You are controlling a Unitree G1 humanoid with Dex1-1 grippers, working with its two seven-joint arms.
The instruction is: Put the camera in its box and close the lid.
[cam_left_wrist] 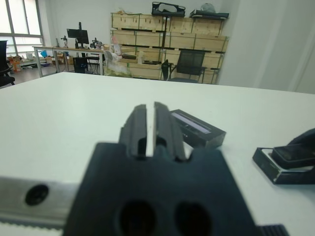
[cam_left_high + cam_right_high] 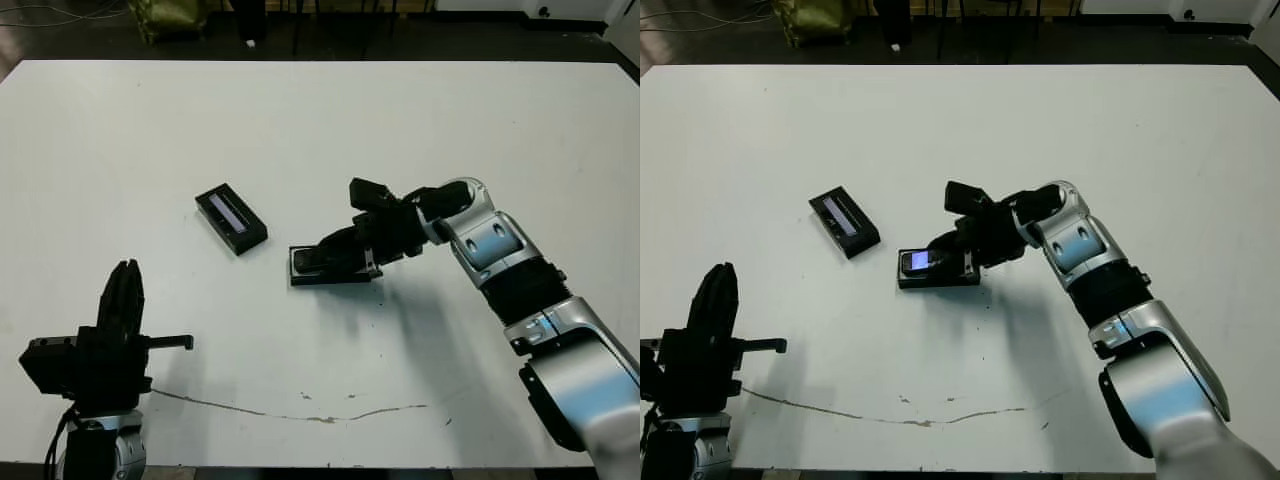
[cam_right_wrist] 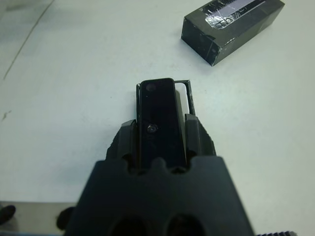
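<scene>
While the right gripper [image 3: 161,129] pinches the camera [image 3: 160,115] between its two fingers [image 3: 196,133], the black bar lies along the box [image 2: 329,267], over its white lining, with its far end near the tray's far wall. Whether it rests fully on the lining cannot be told. The box sits on the white surface [image 2: 400,130], near its middle. The lid [image 2: 231,219], with its pale shiny strip upward, lies just beside the box toward the robot's left, apart from it. Well apart from the box, at the near left edge, the left gripper [image 1: 146,123] hovers with its fingers pressed almost together, holding nothing.
</scene>
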